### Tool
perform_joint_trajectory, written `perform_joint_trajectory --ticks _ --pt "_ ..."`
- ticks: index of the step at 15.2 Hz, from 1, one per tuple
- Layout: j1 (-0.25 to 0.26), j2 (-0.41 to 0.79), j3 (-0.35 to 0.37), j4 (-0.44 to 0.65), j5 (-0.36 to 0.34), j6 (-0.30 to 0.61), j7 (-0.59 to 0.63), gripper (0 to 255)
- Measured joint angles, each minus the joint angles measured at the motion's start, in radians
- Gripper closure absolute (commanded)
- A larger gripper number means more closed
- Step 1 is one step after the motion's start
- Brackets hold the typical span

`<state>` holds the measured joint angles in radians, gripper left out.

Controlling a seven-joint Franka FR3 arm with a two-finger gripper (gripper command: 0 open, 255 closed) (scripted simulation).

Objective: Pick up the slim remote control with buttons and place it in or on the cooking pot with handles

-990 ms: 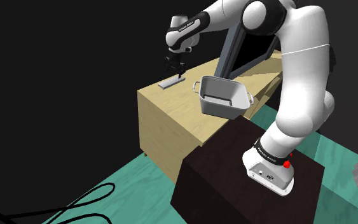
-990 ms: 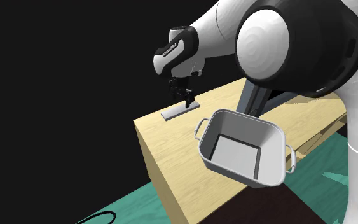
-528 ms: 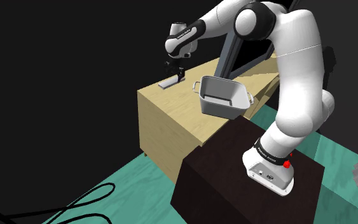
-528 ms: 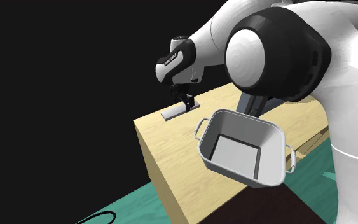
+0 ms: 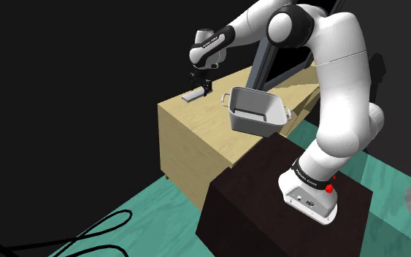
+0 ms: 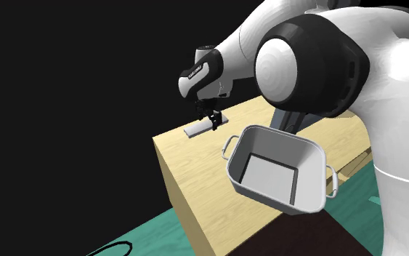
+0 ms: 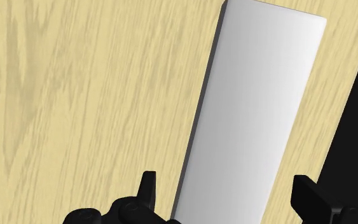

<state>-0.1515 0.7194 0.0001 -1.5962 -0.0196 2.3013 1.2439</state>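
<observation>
Grey remote (image 7: 254, 114) flat on wooden table (image 7: 75, 95) | fingers (image 7: 147, 189) spread wide astride it, not touching | lower than before

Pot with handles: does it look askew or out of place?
No. The grey pot sits upright on the wooden table, its opening facing straight up. The remote lies flat.

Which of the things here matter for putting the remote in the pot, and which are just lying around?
Job: grey remote; grey pot with handles; gripper, open astride the remote.
Lying about: wooden table; dark stand; black cable.
</observation>
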Motion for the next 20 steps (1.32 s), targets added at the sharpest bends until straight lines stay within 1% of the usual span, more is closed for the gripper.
perform_joint_trajectory --ticks 1,12,20 --pt "0.0 0.0 0.0 0.0 0.0 0.0 0.0 255" --pt "0.0 -0.004 0.0 -0.001 0.0 -0.003 0.0 255" --pt "0.0 -0.068 0.001 0.002 0.001 -0.07 -0.001 255"
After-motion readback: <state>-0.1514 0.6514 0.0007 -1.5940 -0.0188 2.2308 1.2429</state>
